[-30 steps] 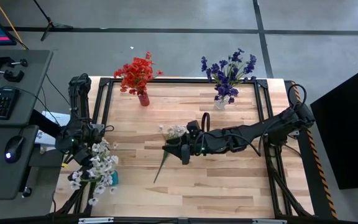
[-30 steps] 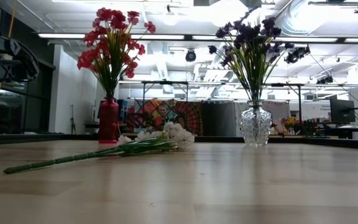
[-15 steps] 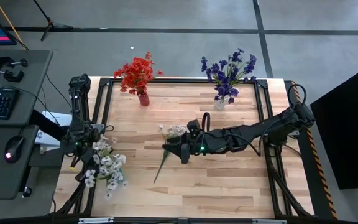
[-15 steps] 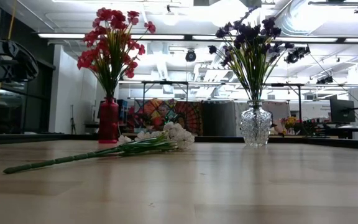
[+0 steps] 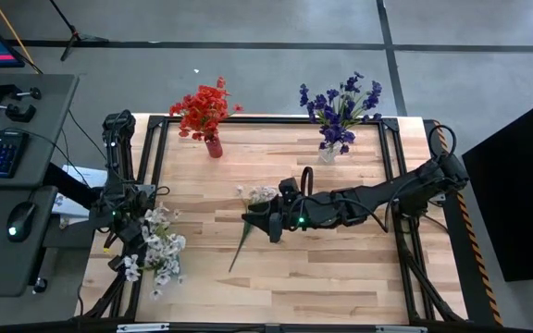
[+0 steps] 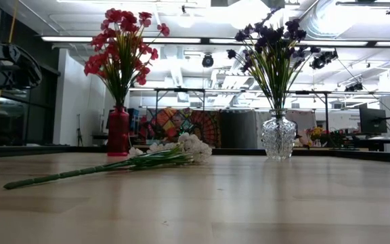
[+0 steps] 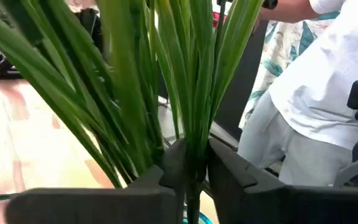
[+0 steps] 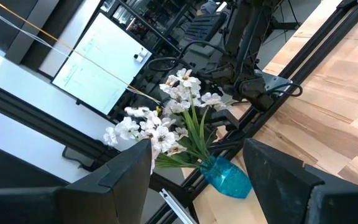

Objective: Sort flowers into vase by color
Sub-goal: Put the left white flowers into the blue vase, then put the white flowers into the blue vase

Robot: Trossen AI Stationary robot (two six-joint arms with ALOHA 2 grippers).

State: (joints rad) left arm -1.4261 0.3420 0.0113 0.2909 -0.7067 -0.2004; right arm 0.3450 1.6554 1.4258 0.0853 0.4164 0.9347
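Red flowers (image 5: 204, 109) and purple flowers (image 5: 339, 109) sat in vases. Left hand (image 7: 191, 163) pinched white stems (image 7: 188, 93) at the blue vase (image 8: 226, 177). Right hand (image 5: 265, 222), spread, hovered over the last white sprig (image 5: 253, 215) lying on the counter (image 5: 340, 277).

So the only real change is over on the near-left corner: the white flowers (image 5: 155, 252) at the left gripper (image 7: 191, 177) now sit more upright in the blue vase (image 8: 226, 177) than a second ago, less splayed out, and those fingers (image 7: 229, 180) are loosening around the stems.
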